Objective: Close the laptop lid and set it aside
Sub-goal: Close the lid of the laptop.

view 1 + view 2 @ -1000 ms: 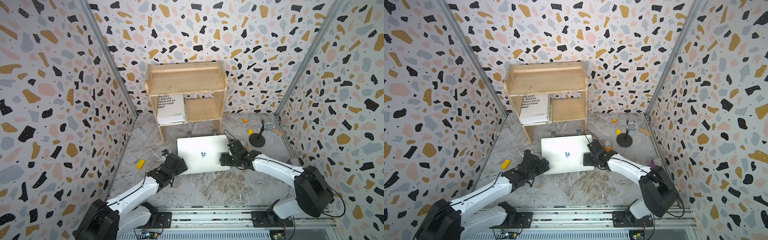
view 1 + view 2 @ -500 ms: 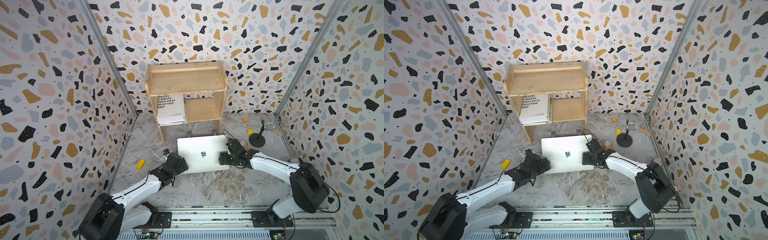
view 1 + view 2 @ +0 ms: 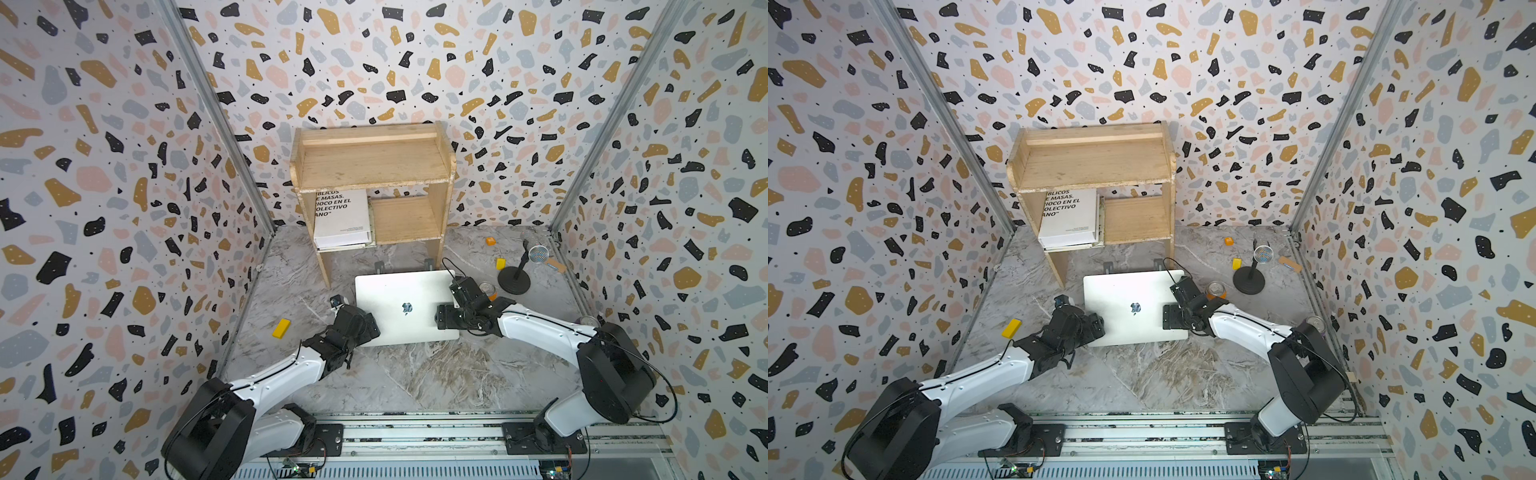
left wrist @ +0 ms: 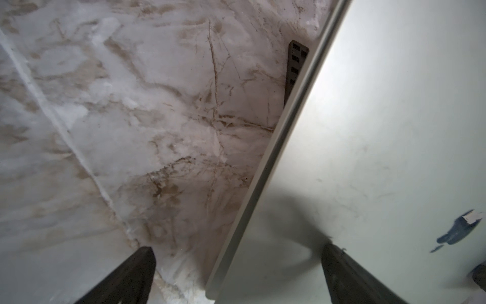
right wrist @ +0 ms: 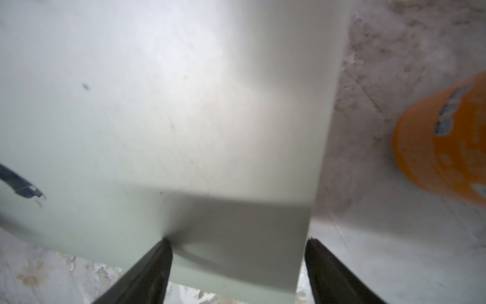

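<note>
Your left gripper [image 4: 238,248] straddled the laptop's [image 3: 405,307] left edge and your right gripper [image 5: 238,240] its right edge, jaws apart on both, can [image 5: 441,147] just beside. Laptop sat shut mid table [image 3: 415,382], silver lid [image 3: 1121,299] up, open room toward the arm bases.

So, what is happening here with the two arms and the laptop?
Two robot arms are working on the silver laptop, which lies flat with its lid already shut and the logo facing up. The left gripper and the right gripper are both open. Each straddles one side edge of the laptop, with one finger over the lid and one beside it. Neither grips it, so setting it aside is not yet done.
</note>
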`<action>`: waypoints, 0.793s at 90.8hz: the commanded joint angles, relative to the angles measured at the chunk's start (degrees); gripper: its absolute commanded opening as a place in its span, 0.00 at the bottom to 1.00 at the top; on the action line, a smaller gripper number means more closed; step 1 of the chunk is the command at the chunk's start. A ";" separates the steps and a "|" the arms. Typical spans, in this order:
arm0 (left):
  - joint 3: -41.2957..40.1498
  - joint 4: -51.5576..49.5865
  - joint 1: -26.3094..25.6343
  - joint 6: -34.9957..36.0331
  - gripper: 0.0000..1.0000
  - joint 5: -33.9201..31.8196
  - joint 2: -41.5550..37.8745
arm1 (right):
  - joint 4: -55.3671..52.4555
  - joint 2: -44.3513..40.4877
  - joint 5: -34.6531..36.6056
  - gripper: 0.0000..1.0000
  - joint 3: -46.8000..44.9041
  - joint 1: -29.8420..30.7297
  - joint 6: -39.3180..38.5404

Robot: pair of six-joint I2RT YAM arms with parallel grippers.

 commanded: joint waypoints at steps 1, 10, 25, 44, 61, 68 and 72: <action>0.59 2.26 0.26 3.20 1.00 -3.04 1.33 | 1.55 0.90 1.84 0.85 2.33 -0.03 -1.28; 1.79 2.72 0.26 4.47 1.00 -3.62 1.63 | 2.03 0.96 1.84 0.85 2.73 -0.03 -1.98; 2.48 4.61 0.26 4.56 1.00 -5.10 2.03 | 2.05 0.87 2.35 0.86 3.68 -0.03 -2.92; 5.55 6.71 0.26 6.01 1.00 -4.77 4.11 | 0.98 1.71 2.61 0.86 5.73 -0.03 -3.55; 8.69 7.11 0.26 6.66 1.00 -3.60 6.24 | -0.22 3.21 2.24 0.86 8.78 -0.03 -3.94; 8.99 7.57 0.25 7.11 1.00 -3.01 6.68 | -0.24 3.42 2.11 0.86 9.51 -0.03 -4.04; 9.14 8.10 0.26 7.58 1.00 -2.24 6.60 | -0.24 3.43 1.96 0.86 9.85 -0.03 -4.12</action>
